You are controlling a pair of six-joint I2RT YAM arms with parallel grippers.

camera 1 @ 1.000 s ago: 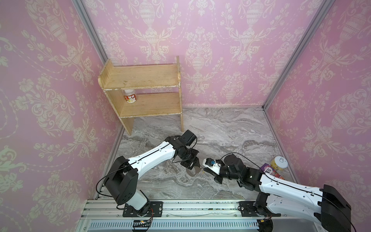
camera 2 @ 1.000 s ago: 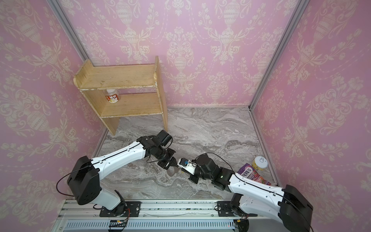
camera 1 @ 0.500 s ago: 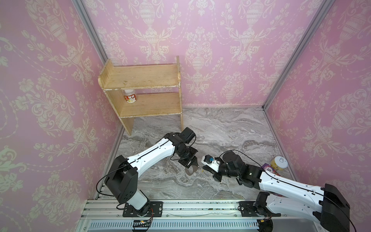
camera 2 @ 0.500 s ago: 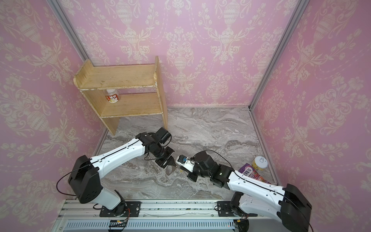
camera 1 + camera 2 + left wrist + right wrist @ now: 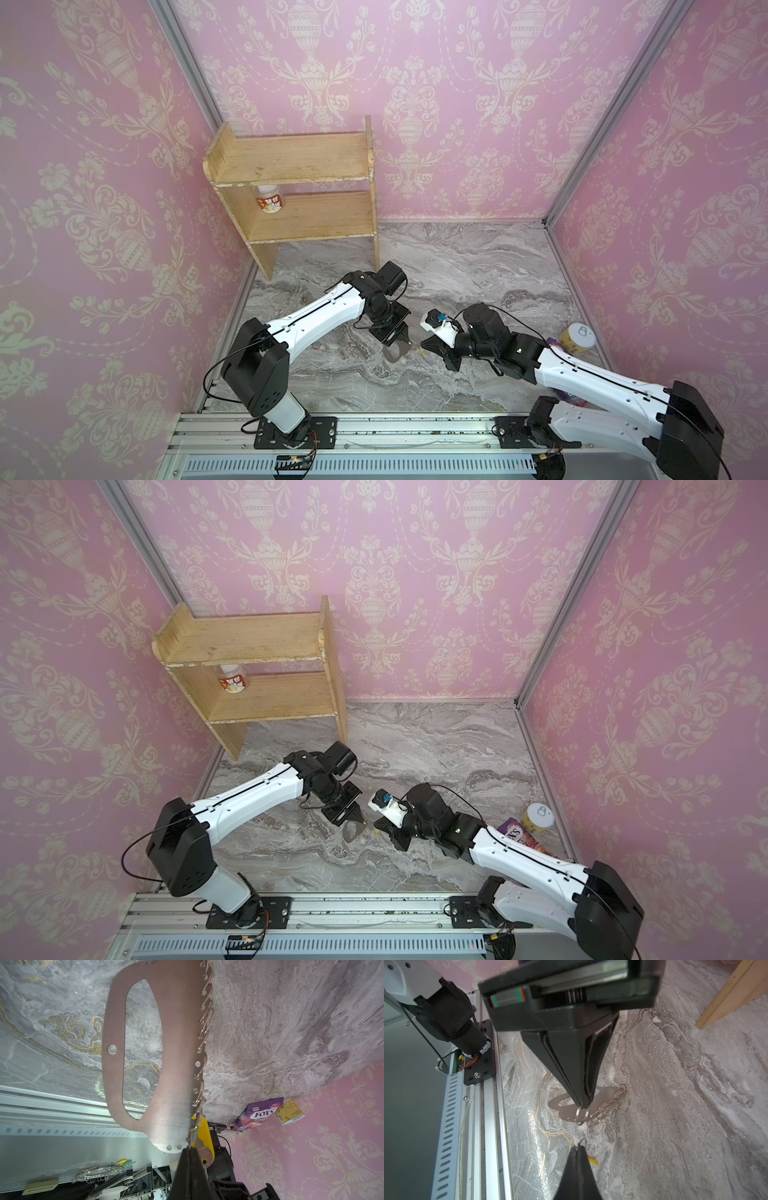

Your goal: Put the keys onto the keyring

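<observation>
In both top views the left gripper (image 5: 400,338) points down over the middle of the grey marble-patterned counter (image 5: 478,266), toward its front edge, with the flat grey metal keyring plate (image 5: 394,356) just under its tips. The right gripper (image 5: 426,345) lies low just beside it, tips toward the plate, and a speck of the yellow plastic tag (image 5: 422,352) shows below them. A two-tier wooden shelf (image 5: 299,166) stands in the back left corner with a small white-capped jar (image 5: 270,201) on its lower board. A yellow can (image 5: 577,338) sits by the right edge next to a purple sweets bag (image 5: 517,833). In the left wrist view the left claw's fingers are pressed together at the end of the row of small silver rings (image 5: 202,1028) along the plate's edge, and the yellow plastic tag (image 5: 204,1130) lies right behind that end. In the right wrist view the left claw is clamped on one silver ring and the keyring plate (image 5: 564,1110) slants away below it; whether it touches the counter I cannot tell. The right claw is closed on the thin silver key (image 5: 582,1141), whose tip is near the held ring but apart from it, with the tag sticking out beside the fingers
</observation>
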